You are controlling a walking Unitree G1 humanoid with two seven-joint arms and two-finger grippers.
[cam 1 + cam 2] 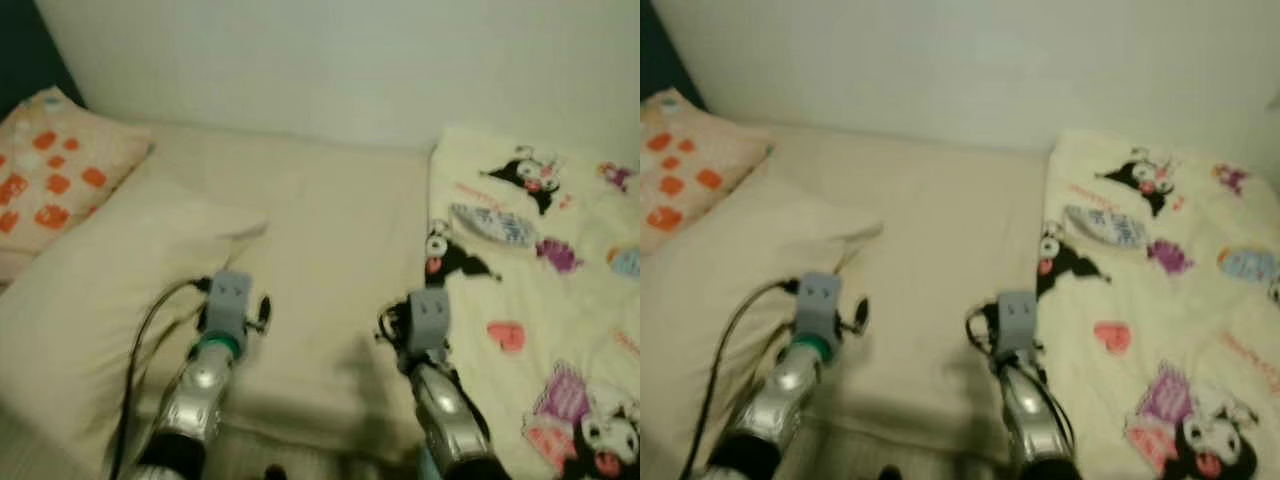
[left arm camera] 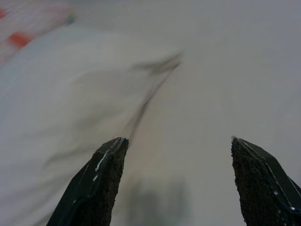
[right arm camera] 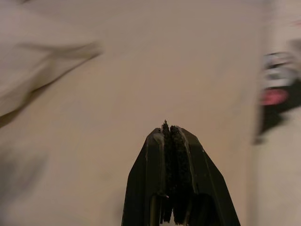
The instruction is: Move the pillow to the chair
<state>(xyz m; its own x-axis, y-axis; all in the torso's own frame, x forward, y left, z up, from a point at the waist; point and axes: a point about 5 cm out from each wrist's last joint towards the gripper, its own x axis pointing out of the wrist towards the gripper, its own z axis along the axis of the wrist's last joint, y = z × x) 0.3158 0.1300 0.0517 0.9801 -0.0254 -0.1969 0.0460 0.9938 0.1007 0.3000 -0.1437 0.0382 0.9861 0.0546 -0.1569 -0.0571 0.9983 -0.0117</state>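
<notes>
- We look down at a bed (image 1: 340, 260) covered in a plain cream sheet, set against a pale wall (image 1: 330, 60).
- A large cream pillow (image 1: 90, 300) lies on the robot's left side of the bed, one corner pointing toward the middle of the mattress.
- Behind it, near the head of the bed, rests a second pillow with orange patches (image 1: 55, 165), touching the cream one.
- On the robot's right, a cream blanket printed with cartoon characters and hearts (image 1: 540, 290) covers that side of the bed.
- Our left gripper (image 2: 176, 155) reaches forward over the inner edge of the cream pillow; its two black fingers (image 2: 101, 183) are spread wide apart, with nothing between them.
- Our right gripper (image 3: 170, 136) hangs above the bare sheet between the pillow and the blanket; its fingers are pressed together, empty.
- Both silver arms enter from the lower edge of the head views, a black cable (image 1: 140, 340) looping beside the left one.
</notes>
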